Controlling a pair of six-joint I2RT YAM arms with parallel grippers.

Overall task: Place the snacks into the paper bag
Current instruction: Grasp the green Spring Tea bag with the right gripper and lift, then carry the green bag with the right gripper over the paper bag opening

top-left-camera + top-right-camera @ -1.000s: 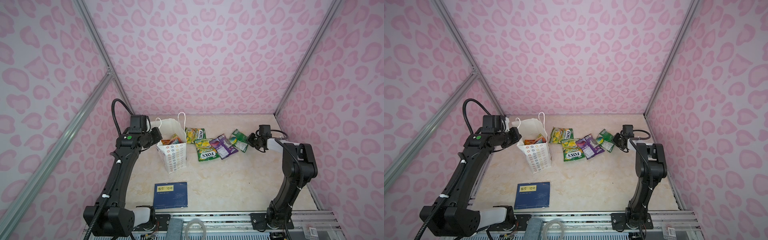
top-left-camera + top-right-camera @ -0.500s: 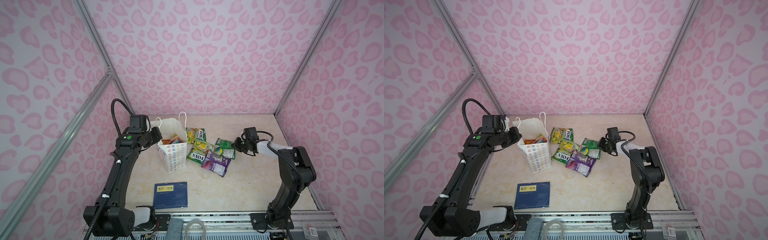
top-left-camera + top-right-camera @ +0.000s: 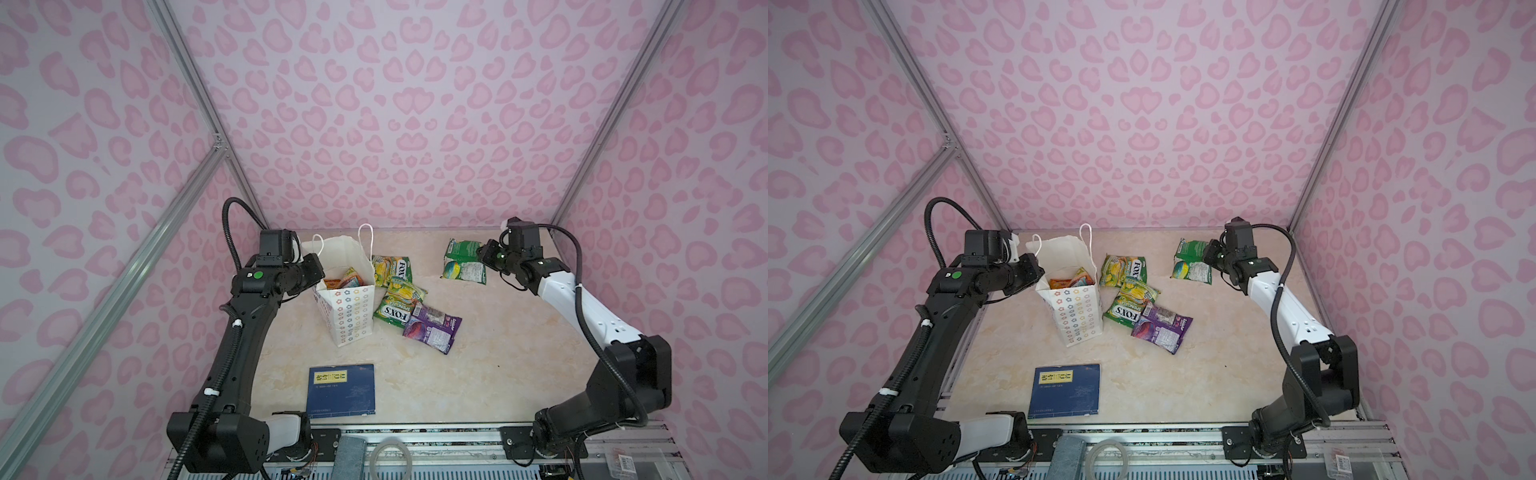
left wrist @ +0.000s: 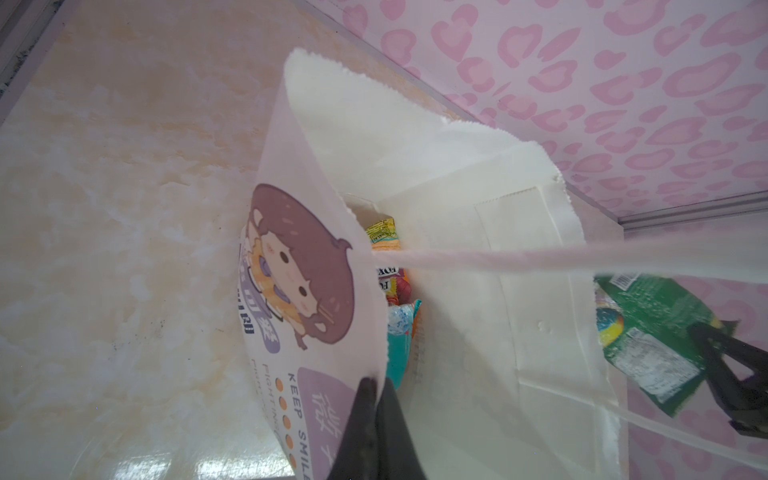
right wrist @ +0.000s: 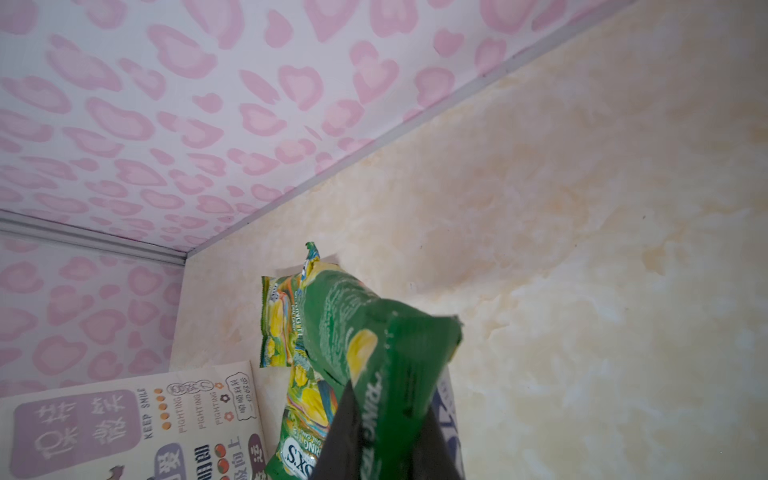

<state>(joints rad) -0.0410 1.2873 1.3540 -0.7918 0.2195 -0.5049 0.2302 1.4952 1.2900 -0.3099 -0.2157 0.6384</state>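
Snacks [image 3: 398, 297] are mostly lying in a loose pile on the table [image 3: 519, 365], touching the right side of the paper bag [image 3: 349, 316]; several are green-yellow and one is a purple packet [image 3: 432, 329]; orange and teal ones are already sitting inside the bag.

One green packet [image 3: 463, 262] is now hanging in the air towards the back right corner, well apart from the bag; a moment ago it was lying low beside the pile, which has itself slid closer to the bag. The right gripper [image 3: 484, 257] is holding it, jaws clamped on one end of the wrapper. The left gripper [image 4: 376, 388] is pinching the bag's left rim, jaws together on the paper, keeping the mouth open.

The pick appears done; carrying the packet across to the open mouth is what remains, with the pile still waiting. A dark-blue book [image 3: 341, 390] is lying near the front edge, apart from everything.
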